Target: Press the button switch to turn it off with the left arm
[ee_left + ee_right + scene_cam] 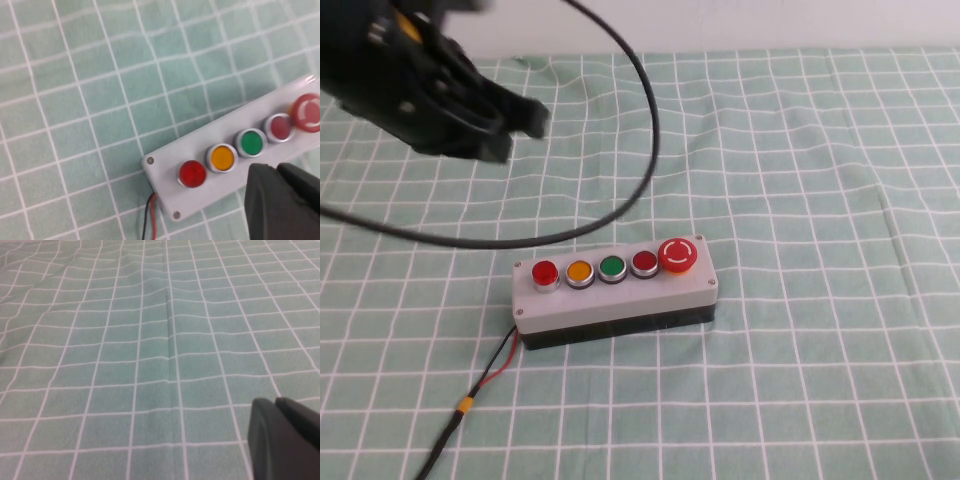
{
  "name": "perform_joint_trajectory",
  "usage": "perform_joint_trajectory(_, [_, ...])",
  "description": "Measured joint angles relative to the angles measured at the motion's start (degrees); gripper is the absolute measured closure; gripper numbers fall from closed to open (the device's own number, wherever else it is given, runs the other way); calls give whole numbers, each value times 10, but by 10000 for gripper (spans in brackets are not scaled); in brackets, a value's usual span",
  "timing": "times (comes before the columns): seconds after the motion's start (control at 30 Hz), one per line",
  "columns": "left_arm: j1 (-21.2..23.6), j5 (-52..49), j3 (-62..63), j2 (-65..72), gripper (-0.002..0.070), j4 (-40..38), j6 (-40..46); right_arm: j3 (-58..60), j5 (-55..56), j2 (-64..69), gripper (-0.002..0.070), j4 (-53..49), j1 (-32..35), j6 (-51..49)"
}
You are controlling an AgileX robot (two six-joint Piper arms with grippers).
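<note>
We see the button switch [545, 273] at the left end of the grey box [616, 300], mid-counter nr the front edge. Left hand [515, 130] hangs above the far-left corner, fingers together. Right hand [285, 440] over bare cloth; it's closed and empty.

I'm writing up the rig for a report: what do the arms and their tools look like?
The left arm is bulky, black and blocky, with a thick black cable looping from it. The left tool and right tool have dark, rounded matte fingers. No markings show.
</note>
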State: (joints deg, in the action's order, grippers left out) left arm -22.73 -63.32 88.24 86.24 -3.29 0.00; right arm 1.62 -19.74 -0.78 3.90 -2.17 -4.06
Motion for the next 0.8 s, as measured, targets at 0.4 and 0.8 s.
perform_joint_trajectory(0.4, [0, -52, 0, -237, 677, 3, -49, 0, 0, 0, 694, 0, 0, 0])
perform_joint_trajectory(0.8, [0, -96, -118, -449, 677, 21, -51, 0, 0, 0, 694, 0, 0, 0])
